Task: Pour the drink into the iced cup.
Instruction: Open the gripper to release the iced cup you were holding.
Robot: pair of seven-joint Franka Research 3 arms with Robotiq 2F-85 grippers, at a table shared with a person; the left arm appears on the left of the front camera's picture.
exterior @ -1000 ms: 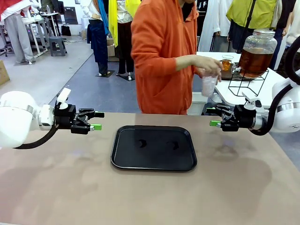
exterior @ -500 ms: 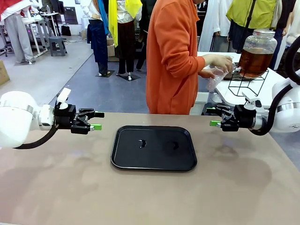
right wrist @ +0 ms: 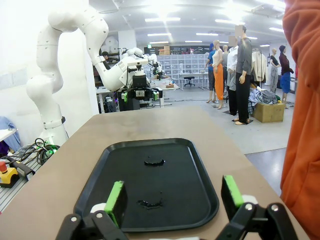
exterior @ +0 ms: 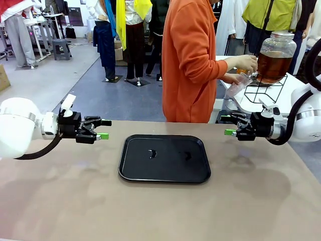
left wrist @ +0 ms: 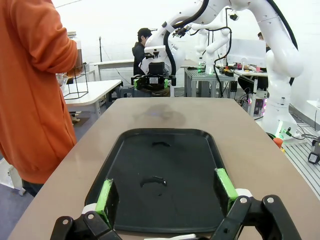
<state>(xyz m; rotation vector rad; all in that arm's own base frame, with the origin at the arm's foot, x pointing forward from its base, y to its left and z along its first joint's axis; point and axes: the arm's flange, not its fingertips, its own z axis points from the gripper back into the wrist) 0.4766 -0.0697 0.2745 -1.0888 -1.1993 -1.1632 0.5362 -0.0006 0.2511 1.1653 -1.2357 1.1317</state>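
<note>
From the front, my left jaws point(exterior: 103, 129) hang over the left side of the table point(exterior: 60, 201), spread wide and holding nothing, green pads pointing toward the middle. My right jaws point(exterior: 228, 125) mirror them over the right side, just as wide and just as empty. Between them a black tray point(exterior: 164, 158) lies flat on the table, bare apart from two small dark smears (wet marks, I think). Beyond the far edge a person in an orange top point(exterior: 189, 60) stands turned toward a white side table point(exterior: 281, 100). There the drink point(exterior: 272, 66), amber-brown, sits in a big glass dispenser jar point(exterior: 276, 56) on a black wire stand point(exterior: 264, 90). One of the person's hands point(exterior: 246, 63) is up at the jar's tap; the other holds a clear plastic cup point(exterior: 236, 86), tilted, just under it. Whether liquid is running I cannot tell.

Along my left wrist, my two green pads point(left wrist: 104, 195) stand far apart with only air between them, and the tray point(left wrist: 160, 175) stretches away below. The orange sleeve point(left wrist: 35, 85) fills the left edge, and my right arm's jaws point(left wrist: 153, 81) face me from the table's far end.

Along my right wrist, the pads point(right wrist: 115, 195) are equally wide, gripping nothing, with the tray point(right wrist: 150, 175) beneath and ahead. My left arm point(right wrist: 40, 88) rises at the far end, its jaws point(right wrist: 140, 93) pointed back at me, and a strip of orange cloth point(right wrist: 302, 125) runs down the right edge.
</note>
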